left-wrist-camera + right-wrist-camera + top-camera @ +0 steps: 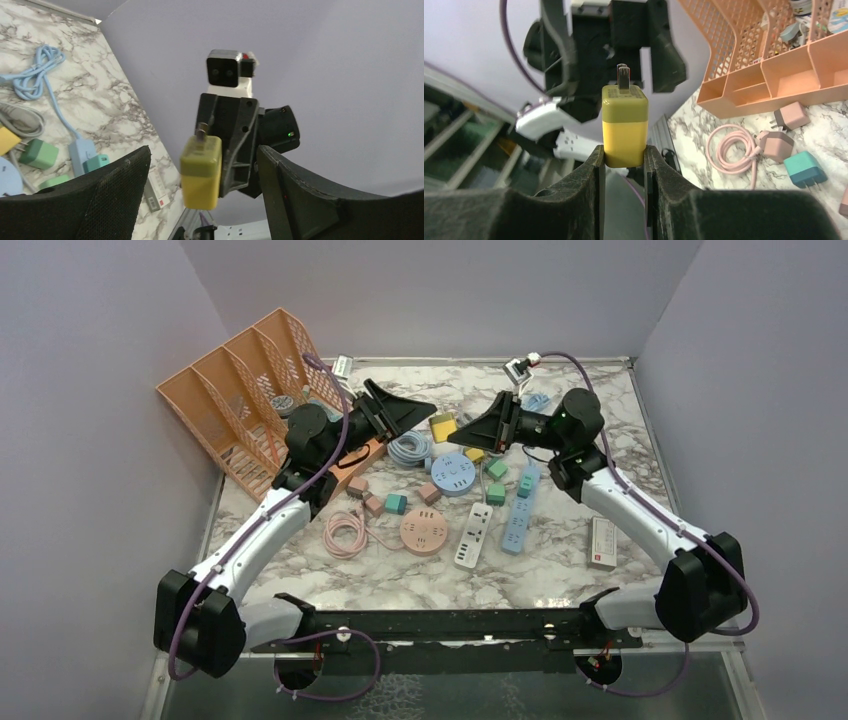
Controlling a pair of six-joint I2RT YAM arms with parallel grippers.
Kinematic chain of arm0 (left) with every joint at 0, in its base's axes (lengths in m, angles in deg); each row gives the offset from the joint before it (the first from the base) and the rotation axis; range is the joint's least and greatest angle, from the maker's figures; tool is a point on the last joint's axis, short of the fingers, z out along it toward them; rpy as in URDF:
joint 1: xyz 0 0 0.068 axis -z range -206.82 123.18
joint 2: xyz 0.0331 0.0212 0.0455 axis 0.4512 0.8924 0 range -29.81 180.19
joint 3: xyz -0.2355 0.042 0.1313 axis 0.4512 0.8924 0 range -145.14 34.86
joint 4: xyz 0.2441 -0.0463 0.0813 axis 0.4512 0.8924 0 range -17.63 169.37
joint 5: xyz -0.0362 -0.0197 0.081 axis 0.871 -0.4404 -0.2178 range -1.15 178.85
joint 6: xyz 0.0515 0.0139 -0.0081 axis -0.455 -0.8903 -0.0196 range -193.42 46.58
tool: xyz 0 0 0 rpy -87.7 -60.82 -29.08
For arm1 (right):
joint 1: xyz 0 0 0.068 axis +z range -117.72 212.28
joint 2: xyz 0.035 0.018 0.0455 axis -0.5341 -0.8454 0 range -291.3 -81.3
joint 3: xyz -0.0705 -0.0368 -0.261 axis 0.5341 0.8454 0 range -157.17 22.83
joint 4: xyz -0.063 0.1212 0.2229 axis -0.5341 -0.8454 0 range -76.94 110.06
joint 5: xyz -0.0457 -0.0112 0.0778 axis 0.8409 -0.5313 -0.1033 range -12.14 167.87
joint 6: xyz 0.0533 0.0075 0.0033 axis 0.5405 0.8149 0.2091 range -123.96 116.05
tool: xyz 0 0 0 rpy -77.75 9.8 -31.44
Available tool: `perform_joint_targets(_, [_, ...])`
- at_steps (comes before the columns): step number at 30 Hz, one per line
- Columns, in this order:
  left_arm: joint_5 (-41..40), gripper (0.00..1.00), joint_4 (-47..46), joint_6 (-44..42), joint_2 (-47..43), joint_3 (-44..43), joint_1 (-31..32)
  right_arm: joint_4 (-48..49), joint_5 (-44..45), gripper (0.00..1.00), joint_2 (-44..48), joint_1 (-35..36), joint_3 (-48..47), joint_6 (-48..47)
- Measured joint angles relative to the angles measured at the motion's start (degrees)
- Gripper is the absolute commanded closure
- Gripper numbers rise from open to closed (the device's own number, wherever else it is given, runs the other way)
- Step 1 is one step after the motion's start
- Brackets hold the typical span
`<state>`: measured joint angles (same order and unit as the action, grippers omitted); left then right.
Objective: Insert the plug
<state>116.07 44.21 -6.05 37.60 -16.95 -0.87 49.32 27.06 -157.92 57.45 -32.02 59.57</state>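
The yellow plug (625, 127) is in the air above the bench (560, 575). It is pinched at its lower end btw the two fingers of the R end effector (624, 152), w/ its metal prongs (623, 76) pointing away from those fingers, toward the back of the bench. Around the plug stands the L end effector (202, 152): its fingers are spread wide, one on each side of the plug, and a gap shows on both sides. Below the plug and a bit nearer to the arm bases lies a round blue power strip (453, 473). Farther the same way are a round pink power strip (423, 531), a white power strip (473, 535) and a long blue power strip (520, 512). Small green adapters (496, 469) lie to the R of the plug, near the blue strips. Well apart to the L of the plug stands an orange file rack (245, 390). A coiled pink cable (345, 535) lies L of the plug and nearer to the bases. A white box w/ red label (603, 542) lies far R of the plug.
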Motion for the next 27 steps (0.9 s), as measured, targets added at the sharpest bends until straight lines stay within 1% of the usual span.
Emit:
perform_joint_targets(3, [7.2, 0.19, 0.4, -1.2, 1.5, -0.9, -2.9, -4.7, -4.6, 0.94, 0.0, 0.0, -3.2, -5.5])
perform_joint_targets(5, [11.6, 0.19, 0.9, -1.8, 2.4, -1.4, -3.9, -9.6, -6.7, 0.94, 0.0, 0.0, -5.7, -9.9])
perform_joint_targets(11, [21.6, 0.20, 2.8, -3.0, 3.5, -2.5, -5.3, -27.0, -9.5, 0.95, -0.7, 0.0, -11.7, -22.9])
perform_joint_targets(13, [24.5, 0.20, 3.0, -3.4, 3.7, -3.1, -5.3, -30.9, -9.7, 0.96, -1.3, 0.0, -12.8, -25.8])
perform_joint_targets(18, [27.7, 0.22, 3.1, -4.1, 3.8, -3.7, -5.4, -38.8, -9.7, 0.96, -2.7, 0.0, -13.5, -31.1])
perform_joint_targets(23, [28.5, 0.31, 3.5, -4.8, 4.0, -3.7, -5.4, -43.0, -10.7, 0.96, -3.8, 0.0, -14.0, -34.2])
perform_joint_targets(27, [29.0, 0.32, 3.5, -5.0, 4.5, -3.6, -5.4, -46.9, -11.4, 0.96, -5.0, 0.0, -17.4, -37.6])
